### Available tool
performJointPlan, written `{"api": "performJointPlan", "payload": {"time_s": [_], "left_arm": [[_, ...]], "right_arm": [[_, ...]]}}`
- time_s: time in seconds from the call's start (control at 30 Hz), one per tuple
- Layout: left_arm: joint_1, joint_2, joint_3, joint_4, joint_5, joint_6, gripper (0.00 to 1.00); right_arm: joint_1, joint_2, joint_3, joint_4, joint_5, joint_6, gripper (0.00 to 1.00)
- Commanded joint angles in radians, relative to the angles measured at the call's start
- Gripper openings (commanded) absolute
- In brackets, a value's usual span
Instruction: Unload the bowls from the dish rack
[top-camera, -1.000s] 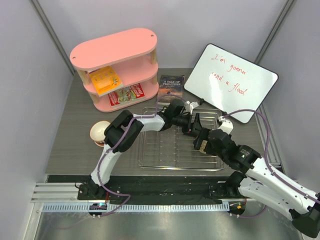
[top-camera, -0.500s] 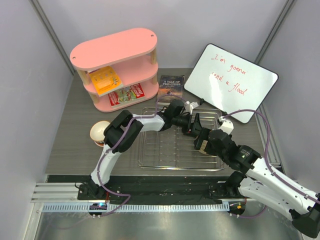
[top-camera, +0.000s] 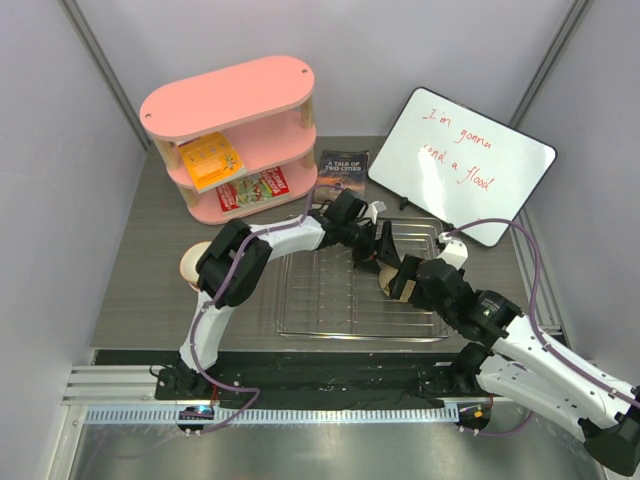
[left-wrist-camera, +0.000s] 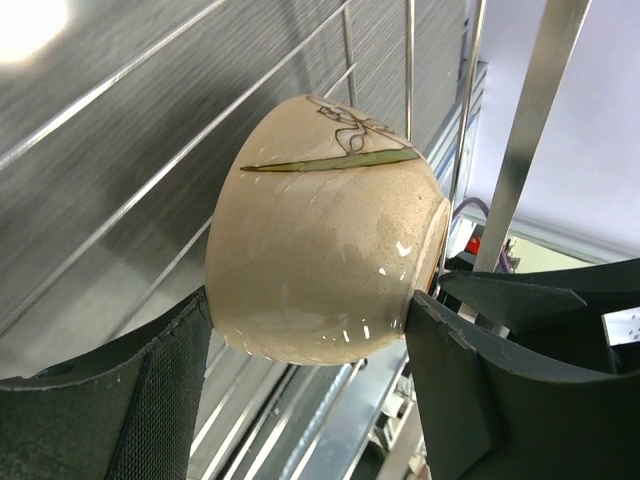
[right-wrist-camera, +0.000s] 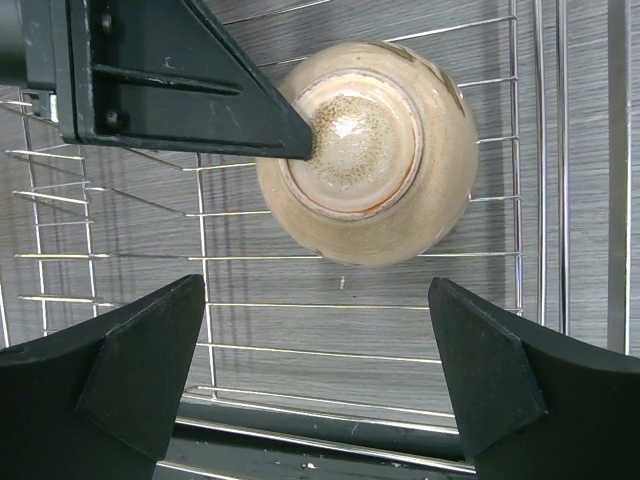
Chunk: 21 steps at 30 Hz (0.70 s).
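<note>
Grey table (top-camera: 140, 290) first, with the silver dish rack (top-camera: 300, 328) sitting toward its near edge. Left pincer (left-wrist-camera: 310, 297) is pinching the beige bowl (left-wrist-camera: 320, 250), which is tipped over with its foot ring showing, above the right half of the rack. Right pincer (right-wrist-camera: 315, 285) hangs just beside it, spread wide and gripping nothing. A pale bowl (top-camera: 190, 262) sits on the table off the rack's left edge.
</note>
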Motion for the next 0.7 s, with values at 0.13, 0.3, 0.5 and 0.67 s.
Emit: {"api": "performJointPlan", "payload": {"time_s": [0.13, 0.3, 0.5, 0.67], "left_arm": [[0.005, -0.086, 0.097, -0.419, -0.199, 0.112, 0.00], [0.005, -0.100, 0.210, -0.567, -0.303, 0.189, 0.00], [0.005, -0.085, 0.334, -0.737, -0.399, 0.260, 0.00], [-0.001, -0.103, 0.373, -0.784, -0.461, 0.290, 0.00]], "right_arm": [[-0.003, -0.022, 0.055, -0.032, 0.052, -0.002, 1.00], [-0.004, -0.028, 0.055, -0.038, 0.055, 0.005, 1.00], [-0.006, -0.034, 0.057, -0.046, 0.061, 0.012, 1.00], [-0.006, -0.036, 0.054, -0.051, 0.070, 0.015, 1.00]]}}
